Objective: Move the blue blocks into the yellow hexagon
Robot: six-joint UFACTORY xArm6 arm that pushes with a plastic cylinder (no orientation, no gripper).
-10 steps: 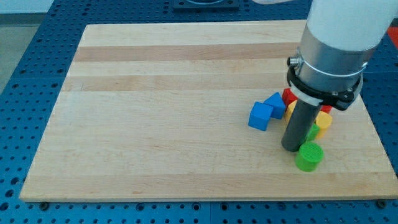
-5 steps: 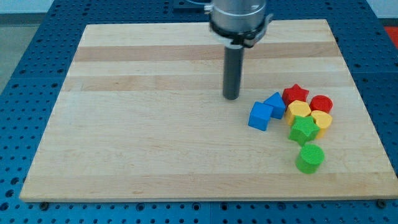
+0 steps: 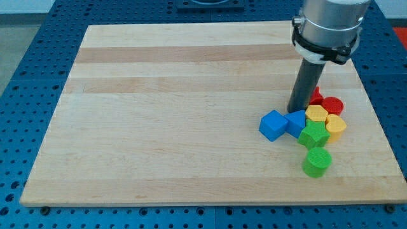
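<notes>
My tip (image 3: 297,109) rests on the board just above the cluster, touching or nearly touching the top of the second blue block (image 3: 296,121). A blue cube (image 3: 273,124) lies to that block's left, touching it. The yellow hexagon (image 3: 317,114) sits right of the second blue block, which appears pressed against it. A yellow heart-like block (image 3: 335,126) lies further right. The rod hides part of a red star (image 3: 315,95).
A red cylinder (image 3: 332,105) sits at the cluster's right. A green star (image 3: 313,135) lies below the yellow hexagon and a green cylinder (image 3: 317,161) stands below that. The wooden board (image 3: 159,114) rests on a blue perforated table.
My tip swung from the board's upper middle to the cluster's top. The two blue blocks shifted right and down, now against the yellow hexagon and green star.
</notes>
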